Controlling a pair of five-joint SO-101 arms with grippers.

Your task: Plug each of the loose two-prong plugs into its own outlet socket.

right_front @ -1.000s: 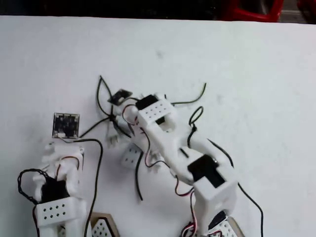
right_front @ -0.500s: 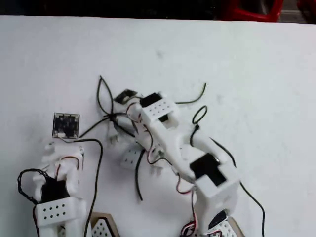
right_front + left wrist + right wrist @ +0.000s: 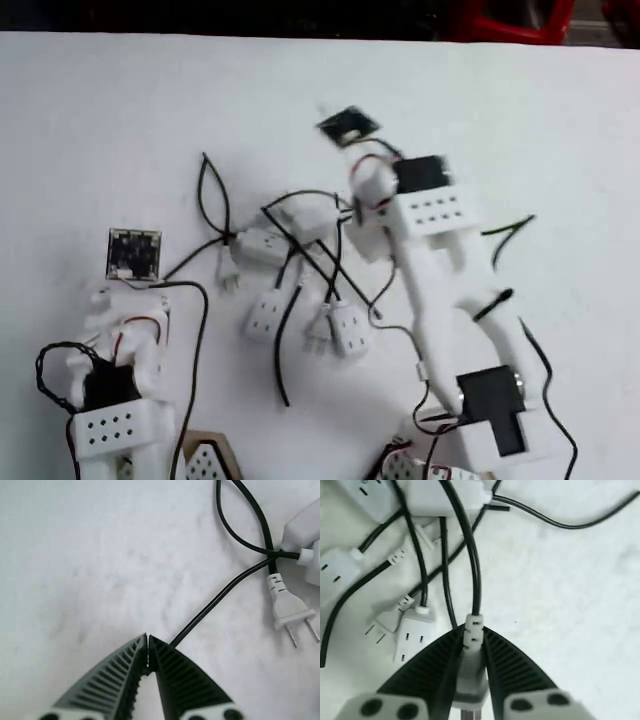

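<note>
A white two-prong loose plug (image 3: 289, 611) on a black cord lies flat on the surface with its prongs bare, near a white outlet socket (image 3: 266, 244). A second plug (image 3: 470, 677) is clamped between the jaws of the right gripper (image 3: 471, 632). A third plug (image 3: 384, 621) lies against a slotted socket block (image 3: 412, 635). Another socket (image 3: 265, 316) lies close by among the tangled cords.

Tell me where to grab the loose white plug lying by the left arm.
Take the plug by its flat white body, from above, pinching its two narrow sides. It lies flat, prongs bare and cord trailing behind, so both ends stay clear.
</note>
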